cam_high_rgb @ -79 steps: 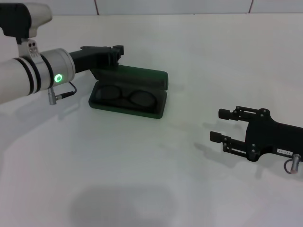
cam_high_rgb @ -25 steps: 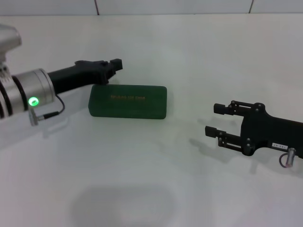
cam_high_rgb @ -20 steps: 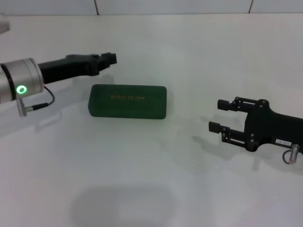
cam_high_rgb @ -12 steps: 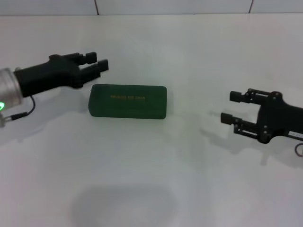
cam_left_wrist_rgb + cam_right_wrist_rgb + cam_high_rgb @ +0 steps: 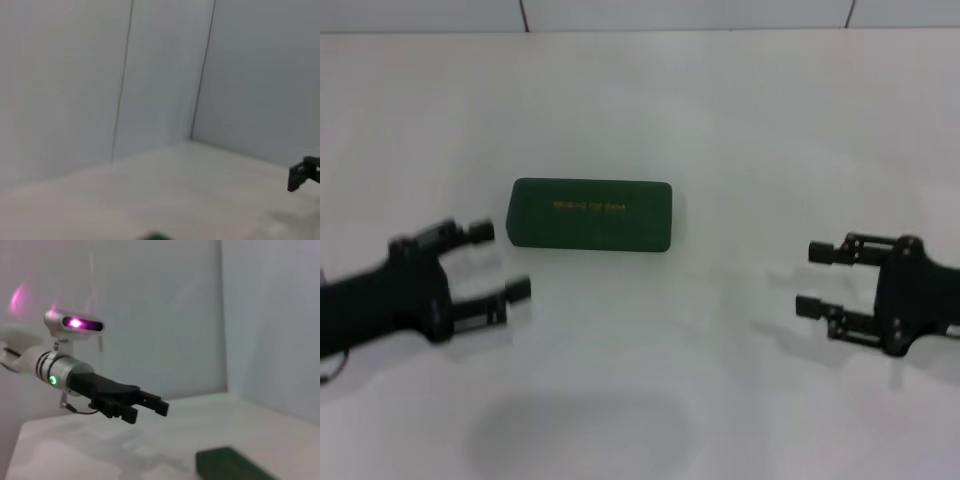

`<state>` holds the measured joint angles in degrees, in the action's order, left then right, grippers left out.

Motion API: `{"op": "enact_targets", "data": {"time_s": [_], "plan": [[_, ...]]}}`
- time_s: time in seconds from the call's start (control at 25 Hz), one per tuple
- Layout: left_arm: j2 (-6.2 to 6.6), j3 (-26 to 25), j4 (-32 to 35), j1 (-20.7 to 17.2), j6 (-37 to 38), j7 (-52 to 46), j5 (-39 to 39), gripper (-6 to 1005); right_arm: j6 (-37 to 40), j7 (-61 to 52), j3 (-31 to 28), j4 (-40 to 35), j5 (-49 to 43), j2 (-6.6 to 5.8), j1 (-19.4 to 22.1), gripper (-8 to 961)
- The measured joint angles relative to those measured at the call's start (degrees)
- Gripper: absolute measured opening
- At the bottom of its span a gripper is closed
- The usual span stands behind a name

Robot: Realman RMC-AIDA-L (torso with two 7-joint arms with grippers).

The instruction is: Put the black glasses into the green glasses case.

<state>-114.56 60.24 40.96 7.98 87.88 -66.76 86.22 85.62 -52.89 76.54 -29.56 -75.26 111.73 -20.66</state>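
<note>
The green glasses case lies shut on the white table, gold lettering on its lid. The black glasses are hidden from view. My left gripper is open and empty, low over the table to the front left of the case and apart from it. My right gripper is open and empty, well off to the case's right. The right wrist view shows the left gripper in the air and a corner of the case. The left wrist view shows a sliver of the case.
A white table spreads all round the case. A tiled wall runs along its far edge. A fingertip of the right gripper shows at the edge of the left wrist view.
The case, open with the glasses inside at first, is shut. My left gripper has pulled from behind the case to its front left. My right gripper has drifted slightly right.
</note>
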Motion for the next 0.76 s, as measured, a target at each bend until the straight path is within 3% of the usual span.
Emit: {"op": "enact_targets", "data": {"time_s": [0.08, 0.2, 0.28, 0.76], "plan": [[-0.38, -0.04, -1.0, -0.53, -0.12, 0.19, 2.1, 652, -1.37, 1.88, 0.0, 1.04, -1.09, 1.3, 0.3, 576], [-0.52, -0.59, -3.67, -0.67, -0.45, 1.2, 3.18, 786, -3.34, 4.02, 0.01, 2.18, -1.43, 2.77, 0.59, 576], [-0.53, -1.85, -5.51, -0.57, -0.44, 2.89, 3.28, 875, -3.67, 4.34, 0.01, 2.22, -1.44, 3.1, 0.8, 576], [-0.31, -3.11, -6.33, -0.8, -0.28, 3.97, 3.52, 876, -3.24, 4.34, 0.6, 2.23, -1.48, 3.45, 1.28, 576]]}}
